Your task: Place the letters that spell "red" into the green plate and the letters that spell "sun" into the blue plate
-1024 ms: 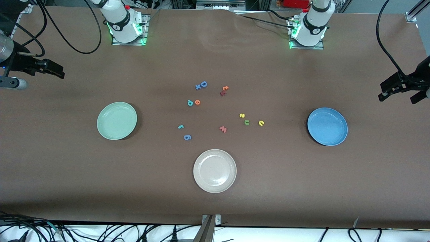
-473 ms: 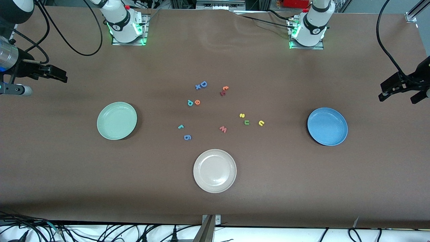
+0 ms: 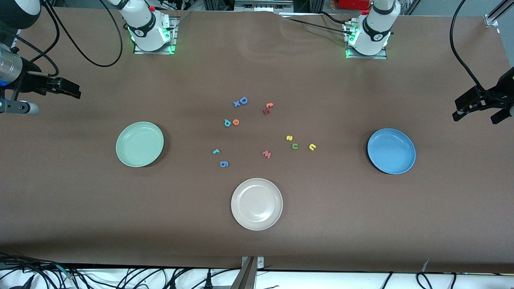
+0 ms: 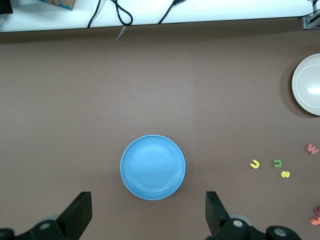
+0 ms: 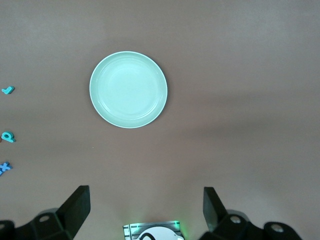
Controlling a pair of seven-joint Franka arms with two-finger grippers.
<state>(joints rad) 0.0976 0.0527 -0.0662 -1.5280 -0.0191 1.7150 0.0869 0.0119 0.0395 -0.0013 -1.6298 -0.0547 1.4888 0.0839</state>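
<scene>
The green plate lies toward the right arm's end, the blue plate toward the left arm's end. Between them lie the teal r, orange e and teal d. Closer to the blue plate are the yellow s, green u and yellow n. My right gripper hangs open and empty beside the green plate at the table's end. My left gripper hangs open and empty beside the blue plate.
A cream-white plate lies nearest the front camera. Among the letters are a red w, blue g, blue D, blue x, an orange letter and a dark red letter.
My right gripper has shifted a little over its end of the table. The left arm, plates and letters have not moved.
</scene>
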